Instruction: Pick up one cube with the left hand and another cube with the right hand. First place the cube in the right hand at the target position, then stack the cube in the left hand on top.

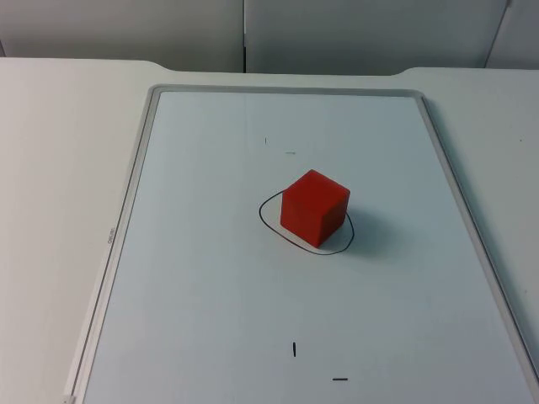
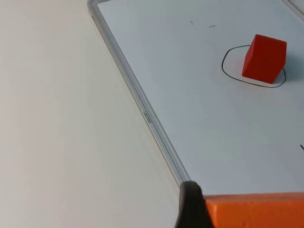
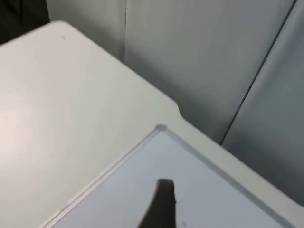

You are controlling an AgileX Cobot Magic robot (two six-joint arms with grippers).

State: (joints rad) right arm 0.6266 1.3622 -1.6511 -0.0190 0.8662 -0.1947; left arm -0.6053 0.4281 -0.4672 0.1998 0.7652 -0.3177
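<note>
A whiteboard [image 1: 210,320] lies on the white desk [image 1: 59,168] before grey partitions [image 1: 354,34]; a red cube [image 1: 314,208] sits in its drawn ring [image 1: 268,225]. The left gripper [image 2: 199,209] has its jaws clamped on an orange cube [image 2: 256,211]; the right gripper's [image 3: 161,204] jaws I cannot judge.

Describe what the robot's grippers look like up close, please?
Little of them is in view. By the left gripper, one matte black fingertip with a rounded end. By the right gripper, a slim, dark, tapering fingertip, blurred. No markings can be made out.
</note>
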